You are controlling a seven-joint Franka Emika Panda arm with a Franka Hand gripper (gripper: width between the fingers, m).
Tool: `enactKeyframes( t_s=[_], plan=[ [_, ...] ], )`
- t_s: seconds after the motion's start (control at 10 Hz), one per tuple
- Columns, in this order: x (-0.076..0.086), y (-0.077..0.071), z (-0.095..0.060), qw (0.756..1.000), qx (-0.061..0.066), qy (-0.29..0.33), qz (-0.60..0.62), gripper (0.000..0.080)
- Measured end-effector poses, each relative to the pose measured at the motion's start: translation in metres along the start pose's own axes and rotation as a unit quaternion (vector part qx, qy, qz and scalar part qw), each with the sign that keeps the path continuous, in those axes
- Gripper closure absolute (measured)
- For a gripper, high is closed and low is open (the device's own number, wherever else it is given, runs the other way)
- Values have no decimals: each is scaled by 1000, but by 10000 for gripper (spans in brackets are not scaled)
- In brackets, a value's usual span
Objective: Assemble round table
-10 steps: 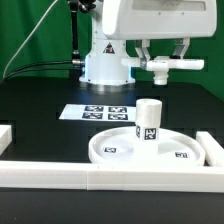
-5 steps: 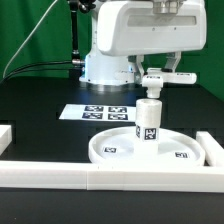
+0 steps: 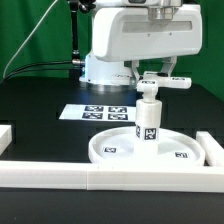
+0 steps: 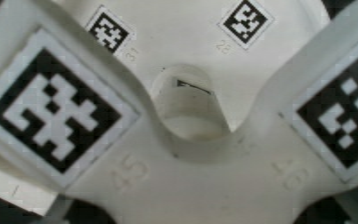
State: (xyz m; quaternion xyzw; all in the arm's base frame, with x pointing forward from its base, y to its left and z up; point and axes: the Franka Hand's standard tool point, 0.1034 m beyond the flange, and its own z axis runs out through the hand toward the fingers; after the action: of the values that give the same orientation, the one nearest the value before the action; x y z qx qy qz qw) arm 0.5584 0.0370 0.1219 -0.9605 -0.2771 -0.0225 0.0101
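Note:
The large rimmed round disc (image 3: 105, 152) lies on the black table with the short cylindrical leg (image 3: 148, 122) standing upright in it. The cross-shaped foot (image 3: 162, 82) hangs level directly over the leg's top. My gripper (image 3: 160, 74) is shut on it from above, mostly hidden by the white wrist housing. The foot's centre stub points down at the leg, and I cannot tell whether they touch. In the wrist view the foot (image 4: 194, 160) fills the picture, its tagged arms spreading out, and my fingertips show at the bottom edge.
The marker board (image 3: 95, 112) lies behind the disc, in front of the robot base (image 3: 103, 65). Long white border rails run along the front (image 3: 100, 178), with ends at the exterior view's right (image 3: 213, 148) and left (image 3: 5, 133).
The gripper has carried the foot toward the exterior view's left and a little downward, from beside the leg to straight above it. Disc and leg have not moved.

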Motion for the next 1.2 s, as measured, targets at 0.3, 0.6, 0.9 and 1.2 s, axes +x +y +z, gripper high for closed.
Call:
enactKeyframes(
  t_s=[0.3, 0.6, 0.9, 1.2],
  plan=[
    [1, 0, 0, 1000, -1, 2, -2, 353],
    [6, -3, 1, 1000, 1, 0, -15, 353],
    [13, 0, 1, 999, -1, 3, -36, 353],
    [10, 6, 0, 1000, -5, 9, -22, 351]
  ],
)
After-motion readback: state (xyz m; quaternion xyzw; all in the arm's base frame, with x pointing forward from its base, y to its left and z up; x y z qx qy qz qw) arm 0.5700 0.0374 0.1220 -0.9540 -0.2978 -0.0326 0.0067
